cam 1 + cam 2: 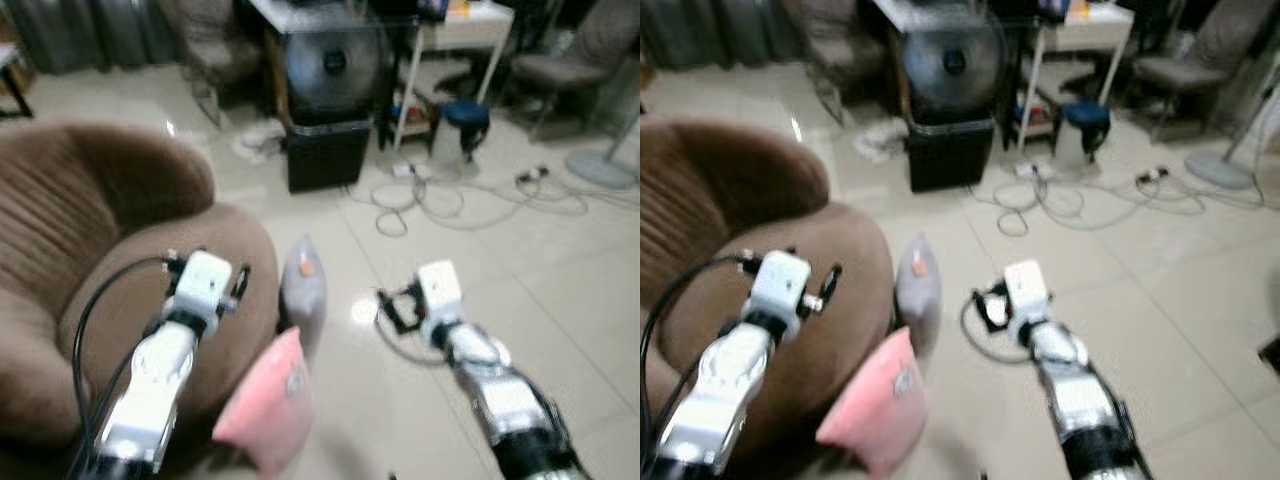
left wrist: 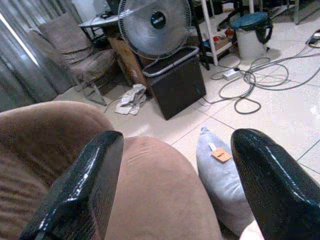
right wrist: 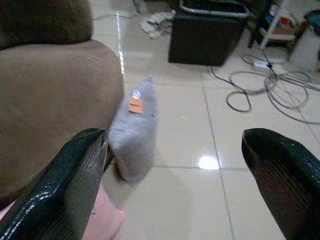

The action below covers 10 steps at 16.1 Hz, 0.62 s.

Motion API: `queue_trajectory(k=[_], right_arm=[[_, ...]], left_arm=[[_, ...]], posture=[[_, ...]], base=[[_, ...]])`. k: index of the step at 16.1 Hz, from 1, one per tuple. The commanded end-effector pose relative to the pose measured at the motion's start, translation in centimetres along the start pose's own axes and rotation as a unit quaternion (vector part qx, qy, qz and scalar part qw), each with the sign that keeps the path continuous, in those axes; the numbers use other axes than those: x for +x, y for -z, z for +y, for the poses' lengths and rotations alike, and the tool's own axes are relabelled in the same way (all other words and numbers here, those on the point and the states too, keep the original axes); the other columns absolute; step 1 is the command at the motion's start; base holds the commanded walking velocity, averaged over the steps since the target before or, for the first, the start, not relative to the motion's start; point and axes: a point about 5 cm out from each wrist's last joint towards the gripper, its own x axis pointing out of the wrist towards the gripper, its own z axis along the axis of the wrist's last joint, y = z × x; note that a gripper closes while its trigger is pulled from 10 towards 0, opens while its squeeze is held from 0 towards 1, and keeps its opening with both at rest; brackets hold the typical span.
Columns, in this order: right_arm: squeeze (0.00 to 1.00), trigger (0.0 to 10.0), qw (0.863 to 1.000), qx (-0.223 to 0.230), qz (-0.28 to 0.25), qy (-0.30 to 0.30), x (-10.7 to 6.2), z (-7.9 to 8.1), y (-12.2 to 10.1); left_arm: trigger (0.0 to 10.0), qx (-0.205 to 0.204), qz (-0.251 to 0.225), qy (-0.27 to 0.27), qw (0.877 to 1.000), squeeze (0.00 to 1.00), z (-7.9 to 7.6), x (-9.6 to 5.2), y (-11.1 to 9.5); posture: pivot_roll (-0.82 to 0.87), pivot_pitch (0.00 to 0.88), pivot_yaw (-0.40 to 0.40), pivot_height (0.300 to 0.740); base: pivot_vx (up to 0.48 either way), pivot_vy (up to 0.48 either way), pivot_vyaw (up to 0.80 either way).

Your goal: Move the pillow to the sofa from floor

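Both arms were stretched forward, left gripper [image 2: 170, 185] over the brown sofa [image 1: 90, 260], right gripper [image 3: 185, 185] above the floor tiles, both with fingers spread wide and empty; grey pillow [image 1: 303, 290] and pink pillow [image 1: 268, 400] leaned against the sofa's side on the floor

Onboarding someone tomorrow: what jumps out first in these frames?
Two pillows on the tiled floor against the brown sofa: a pink pillow nearest the camera, a grey pillow with an orange tag just behind it. The left gripper hangs open over the sofa, the right gripper open over the floor beside the pillows. Behind, a fan and tangled cables.
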Motion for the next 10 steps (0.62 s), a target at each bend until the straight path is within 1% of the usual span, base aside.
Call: queue_trajectory(k=[1,10], right_arm=[[0.00,10.0,1.000,0.006,0.000,0.003,0.17,-0.10,-0.18],[0.00,10.0,1.000,0.001,-0.015,0.003,0.22,-0.04,-0.65]], left_arm=[[10.0,0.002,0.010,-0.003,1.000,0.00,0.07,-0.04,0.31],[10.0,-0.003,0.006,-0.002,1.000,0.00,-0.15,-0.02,0.30]], posture=[[0.10,0.000,-0.012,0.740],[0.10,0.000,-0.017,0.740]], base=[[0.000,0.000,0.00],[0.000,0.000,0.00]])
